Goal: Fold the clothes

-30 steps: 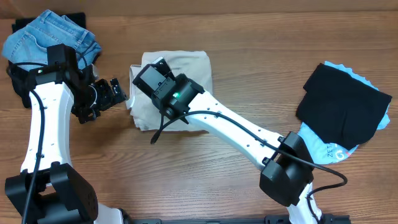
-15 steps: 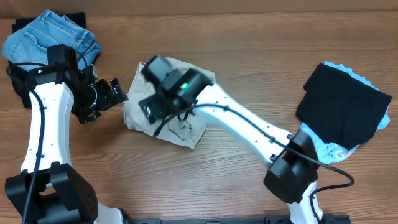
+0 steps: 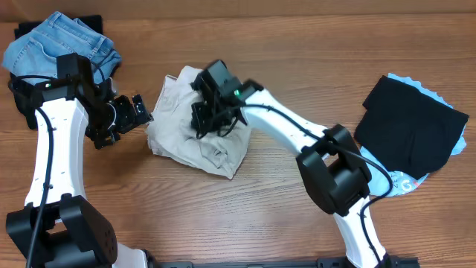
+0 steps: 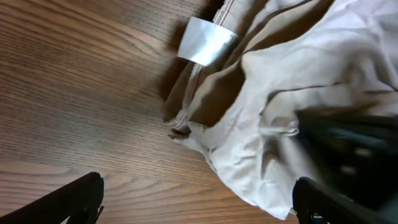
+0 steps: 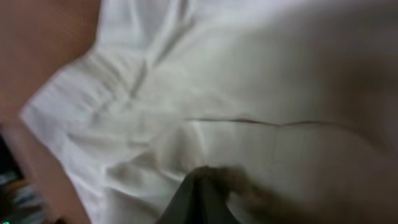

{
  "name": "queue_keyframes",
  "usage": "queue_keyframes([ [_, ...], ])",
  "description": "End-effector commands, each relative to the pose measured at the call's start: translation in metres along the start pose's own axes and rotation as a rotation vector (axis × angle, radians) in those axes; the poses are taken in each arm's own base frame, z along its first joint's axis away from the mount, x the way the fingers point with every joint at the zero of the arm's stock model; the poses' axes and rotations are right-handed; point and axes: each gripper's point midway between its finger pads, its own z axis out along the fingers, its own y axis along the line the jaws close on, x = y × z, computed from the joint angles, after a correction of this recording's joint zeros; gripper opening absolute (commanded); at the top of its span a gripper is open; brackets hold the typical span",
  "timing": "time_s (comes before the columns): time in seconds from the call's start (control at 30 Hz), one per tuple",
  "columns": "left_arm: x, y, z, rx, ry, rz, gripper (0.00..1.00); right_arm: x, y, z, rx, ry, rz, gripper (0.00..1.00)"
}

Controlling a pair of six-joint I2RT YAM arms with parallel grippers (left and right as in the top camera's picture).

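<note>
The beige trousers [image 3: 186,141] lie in a rumpled heap at the table's middle. My right gripper [image 3: 205,123] is down on the heap's upper middle. In the right wrist view its fingers [image 5: 203,186] are shut together with a bunch of the pale cloth [image 5: 249,81] at their tips; the view is blurred. My left gripper [image 3: 140,109] is open and empty just left of the heap. In the left wrist view its fingers [image 4: 199,208] stand wide apart over bare wood, with the trousers [image 4: 298,81] and their small white label [image 4: 204,40] ahead.
Folded blue jeans [image 3: 63,41] lie at the back left corner. A black garment [image 3: 409,130] rests on a light blue item [image 3: 405,180] at the right edge. The right arm [image 3: 290,138] crosses the table from the front right.
The right gripper moved down and slightly toward the front left, dragging cloth. The neat folded stack became a rumpled heap spread to the front left. The left arm stayed still.
</note>
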Motion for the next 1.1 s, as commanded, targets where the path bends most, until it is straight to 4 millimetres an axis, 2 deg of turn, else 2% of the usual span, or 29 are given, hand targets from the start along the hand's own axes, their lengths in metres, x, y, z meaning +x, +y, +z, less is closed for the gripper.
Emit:
queue_keyframes([
  [0.0,0.0,-0.003,-0.002,0.0,-0.009,0.038,1.0,0.037,0.036,0.013,-0.334,0.142,0.07,0.04],
  [0.1,0.001,-0.003,-0.002,0.0,-0.006,0.036,1.0,0.04,0.049,0.013,-0.466,0.139,0.073,0.04],
  [0.13,0.001,-0.002,-0.002,-0.001,-0.003,0.036,1.0,0.036,0.054,0.007,-0.488,0.13,0.056,0.04],
  [0.17,0.003,-0.002,-0.002,-0.002,0.002,0.035,1.0,0.027,0.062,-0.006,-0.52,0.112,0.05,0.04],
  [0.23,0.004,-0.002,-0.002,-0.003,0.005,0.034,1.0,-0.002,0.083,-0.066,-0.62,0.042,0.014,0.04],
  [0.3,0.003,-0.002,-0.002,-0.003,0.005,0.034,1.0,-0.02,0.096,-0.119,-0.668,-0.028,-0.016,0.04],
  [0.37,0.003,-0.002,-0.002,-0.003,0.004,0.034,1.0,-0.03,0.097,-0.152,-0.674,-0.083,-0.034,0.06],
  [0.4,0.003,-0.002,-0.002,-0.003,0.004,0.034,1.0,-0.038,0.088,-0.164,-0.667,-0.112,-0.022,0.09],
  [0.43,0.003,-0.002,-0.002,-0.002,0.004,0.034,1.0,-0.041,0.079,-0.167,-0.658,-0.123,-0.003,0.1],
  [0.5,0.003,-0.002,-0.002,-0.002,0.004,0.034,1.0,-0.043,0.059,-0.154,-0.637,-0.106,0.056,0.11],
  [0.6,0.002,-0.002,-0.002,-0.002,0.0,0.034,1.0,-0.025,0.047,-0.108,-0.62,0.018,0.185,0.09],
  [0.67,0.002,-0.002,-0.002,-0.001,-0.001,0.035,1.0,0.009,0.053,-0.074,-0.598,0.168,0.277,0.05],
  [0.7,0.002,-0.002,-0.002,-0.001,-0.002,0.035,1.0,0.023,0.061,-0.064,-0.586,0.217,0.288,0.04],
  [0.73,0.002,-0.002,-0.002,-0.001,-0.002,0.035,1.0,0.046,0.072,-0.046,-0.566,0.265,0.263,0.05],
  [0.77,0.002,-0.002,-0.002,-0.001,-0.001,0.035,1.0,0.062,0.075,-0.032,-0.534,0.287,0.262,0.05],
  [0.8,0.003,-0.002,-0.002,-0.002,0.002,0.034,1.0,0.074,0.07,-0.017,-0.471,0.287,0.279,0.05],
  [0.9,0.005,-0.001,-0.002,-0.005,0.013,0.031,1.0,0.091,0.04,0.005,-0.402,0.285,0.439,0.11],
  [0.93,0.005,-0.002,-0.002,-0.004,0.012,0.031,1.0,0.097,0.025,0.012,-0.355,0.279,0.498,0.15],
  [0.97,0.005,-0.002,-0.002,-0.004,0.012,0.031,1.0,0.109,-0.001,0.022,-0.273,0.263,0.572,0.19],
  [1.0,0.005,-0.002,-0.002,-0.004,0.012,0.031,1.0,0.113,-0.018,0.028,-0.249,0.241,0.579,0.22],
  [1.07,0.005,-0.002,-0.002,-0.004,0.013,0.031,1.0,0.108,-0.034,0.028,-0.251,0.216,0.595,0.21],
])
